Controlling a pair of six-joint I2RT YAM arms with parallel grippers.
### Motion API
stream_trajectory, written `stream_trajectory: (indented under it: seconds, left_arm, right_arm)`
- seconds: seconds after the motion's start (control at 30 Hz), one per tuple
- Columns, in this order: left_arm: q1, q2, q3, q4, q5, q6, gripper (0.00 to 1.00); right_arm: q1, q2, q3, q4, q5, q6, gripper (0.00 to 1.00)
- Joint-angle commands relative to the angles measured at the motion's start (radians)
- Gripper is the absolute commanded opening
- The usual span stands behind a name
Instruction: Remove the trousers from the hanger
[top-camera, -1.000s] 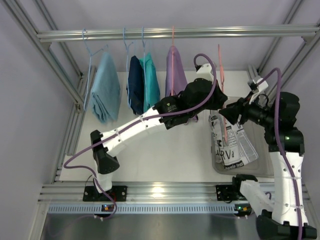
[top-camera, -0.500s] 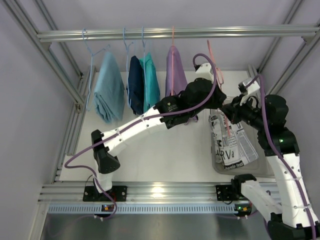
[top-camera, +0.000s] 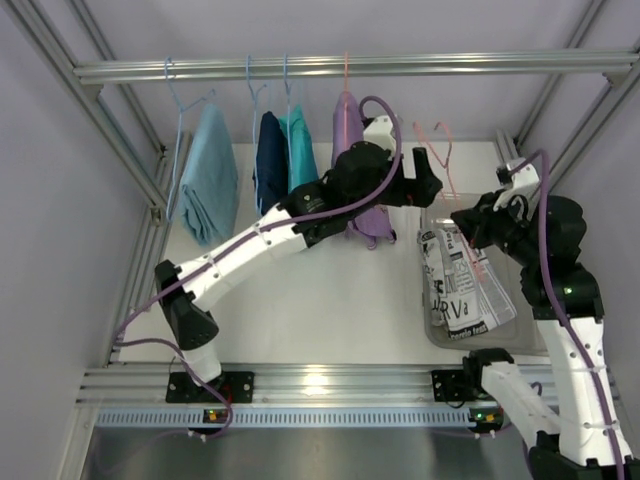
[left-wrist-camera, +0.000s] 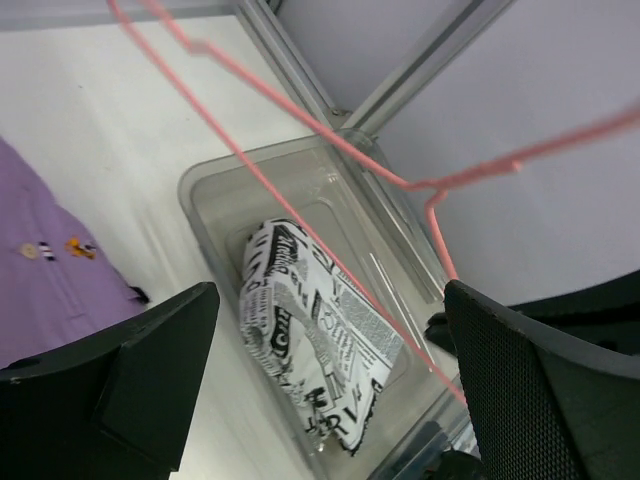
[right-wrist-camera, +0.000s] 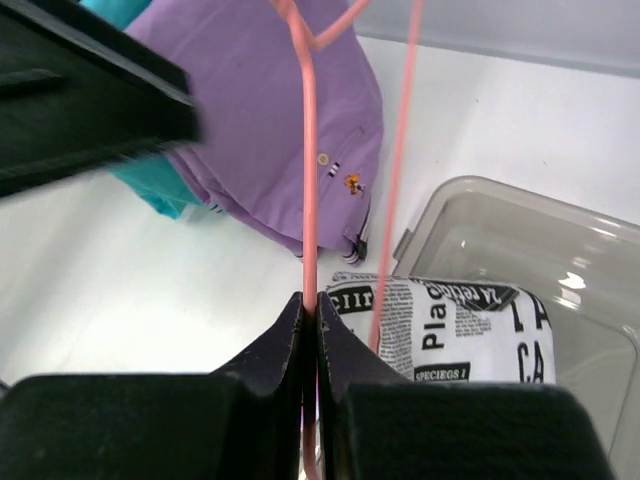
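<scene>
Pink wire first: the hanger (top-camera: 440, 150) hangs in the air, tilted, over the right side of the surface (top-camera: 330, 290), with its hook end up toward the rail (top-camera: 350, 67) but not on it. My right pincer (top-camera: 468, 222) has it. The right wrist view shows this best: both fingers are pressed together on one thin pink strand (right-wrist-camera: 309, 180) with no gap showing.

The trousers (top-camera: 455, 290), the newspaper-print ones, lie bunched in the clear bin (top-camera: 432, 335) right below the hanger. From above, the wire crosses over them. I can't tell whether it touches them.

My left pincer (left-wrist-camera: 330, 300) is spread wide and holds nothing. Its camera looks down between the two fingers at the hanger's wires (left-wrist-camera: 412, 185), the trousers (left-wrist-camera: 310, 340) and the bin's rim (left-wrist-camera: 200, 180). That angle also shows the bin sitting close to the frame post at the far right corner, which is hard to read from above.

Room-wise, the right is tight with the bin and frame. There's a wide bare stretch of surface left of the bin. The purple shirt (top-camera: 355, 140) hangs just beside my left wrist.

The left arm stretches long and diagonal from its base toward the bin. The right arm stands tall with its wrist bent inward.
</scene>
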Motion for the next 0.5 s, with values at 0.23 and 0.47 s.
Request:
stream_trajectory:
  seconds: [0.23, 0.47]
  left_arm:
    - [0.034, -0.29, -0.096, 0.024, 0.046, 0.431, 0.99]
    - [0.063, -0.394, -0.194, 0.009, 0.078, 0.572, 0.99]
  right_arm:
    - [-0.346, 0.141, 0.297, -0.284, -0.254, -0.046, 0.0]
    - [-0.643, 0.221, 0.445, -0.326, -0.496, -0.141, 0.0]
